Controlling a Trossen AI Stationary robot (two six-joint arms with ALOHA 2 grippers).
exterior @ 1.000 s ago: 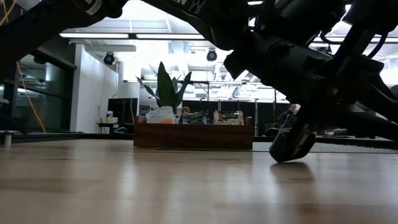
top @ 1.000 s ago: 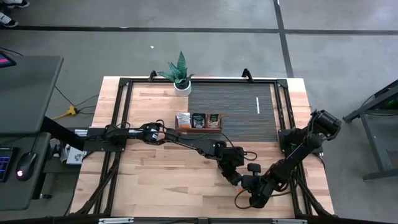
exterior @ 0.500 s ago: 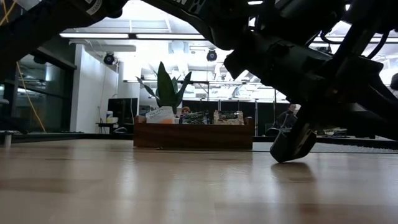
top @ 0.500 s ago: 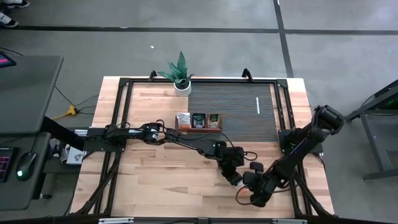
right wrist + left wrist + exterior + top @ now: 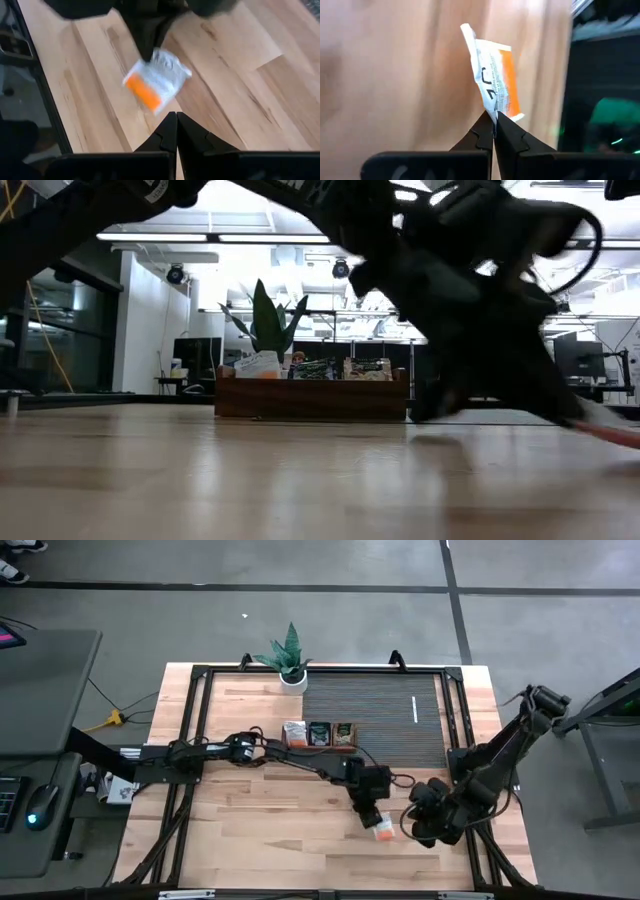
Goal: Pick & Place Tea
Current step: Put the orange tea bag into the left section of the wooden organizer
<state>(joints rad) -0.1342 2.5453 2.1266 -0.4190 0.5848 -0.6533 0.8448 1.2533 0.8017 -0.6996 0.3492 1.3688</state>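
The table is pale wood planks, with a dark ribbed mat at the far side. A brown wooden tray holds more sachets upright near the mat's edge. My left fingers are pinched tight on the corner of one sachet, a flat, crinkled white packet with an orange band, held just above the table's near right part. My right fingers are closed on nothing, just beside it.
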